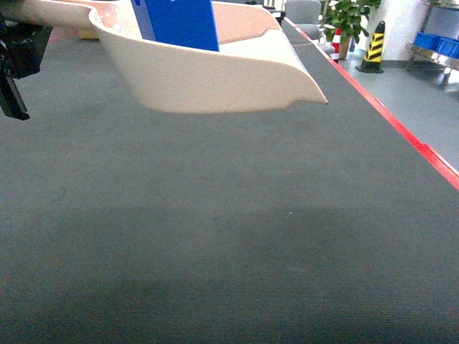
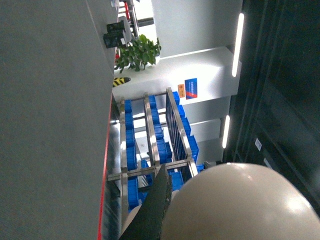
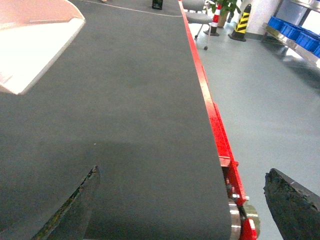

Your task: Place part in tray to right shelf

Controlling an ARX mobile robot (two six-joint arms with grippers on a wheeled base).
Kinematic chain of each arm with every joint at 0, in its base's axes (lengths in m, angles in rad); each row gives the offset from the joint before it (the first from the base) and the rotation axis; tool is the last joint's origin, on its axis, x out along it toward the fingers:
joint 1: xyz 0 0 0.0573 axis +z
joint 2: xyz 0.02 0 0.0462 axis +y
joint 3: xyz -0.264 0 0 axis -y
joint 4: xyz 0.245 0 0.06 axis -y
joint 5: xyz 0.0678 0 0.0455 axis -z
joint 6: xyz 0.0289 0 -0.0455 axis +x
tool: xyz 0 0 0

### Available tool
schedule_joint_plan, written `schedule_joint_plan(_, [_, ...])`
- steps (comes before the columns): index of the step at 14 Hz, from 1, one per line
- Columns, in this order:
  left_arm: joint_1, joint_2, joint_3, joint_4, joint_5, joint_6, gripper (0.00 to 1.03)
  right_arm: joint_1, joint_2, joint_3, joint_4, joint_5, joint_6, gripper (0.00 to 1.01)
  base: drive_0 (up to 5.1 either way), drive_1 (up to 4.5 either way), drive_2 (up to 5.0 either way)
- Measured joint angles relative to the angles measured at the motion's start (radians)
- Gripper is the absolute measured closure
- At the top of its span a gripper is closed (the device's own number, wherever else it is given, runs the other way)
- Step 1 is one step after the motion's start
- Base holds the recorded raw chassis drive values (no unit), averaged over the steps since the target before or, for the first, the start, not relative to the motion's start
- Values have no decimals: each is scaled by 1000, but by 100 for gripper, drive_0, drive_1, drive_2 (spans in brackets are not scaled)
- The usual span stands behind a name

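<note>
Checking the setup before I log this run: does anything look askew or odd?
Mostly tidy. The blue part stands on edge in the cream tray, leaning rather than lying flat. The right gripper's foam pads look worn.

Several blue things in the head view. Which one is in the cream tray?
The part, the blue block standing inside the tray. The other blue things are crates on the rack far right, across the floor.

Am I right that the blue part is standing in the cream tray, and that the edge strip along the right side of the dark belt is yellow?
Not quite. The blue part is indeed standing in the cream tray, but the edge strip along the right side of the dark belt is red, not yellow. The right wrist view shows this most clearly, and the head view agrees.
</note>
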Motion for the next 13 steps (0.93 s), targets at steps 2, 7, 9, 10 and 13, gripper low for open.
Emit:
schedule_joint_plan(2, [0, 0, 0, -2, 2, 1, 89, 0, 1, 0, 0, 0, 0, 3, 492, -253, -253])
schedule_joint_plan(7, [0, 0, 0, -2, 1, 0, 89, 0, 0, 0, 0, 0, 0, 3, 504, -242, -242])
schedule_joint_plan(9, [-2, -1, 0, 0, 2, 0, 89, 0, 1, 0, 0, 0, 0, 3, 500, -245, -245])
schedule_joint_plan(10, [-2, -1, 0, -5, 3, 1, 89, 0, 1, 0, 0, 0, 0, 3, 496, -250, -250])
schedule_joint_plan(13, [-2, -2, -1, 0, 0, 0, 89, 0, 0, 0, -1, 1, 0, 3, 504, -241, -241])
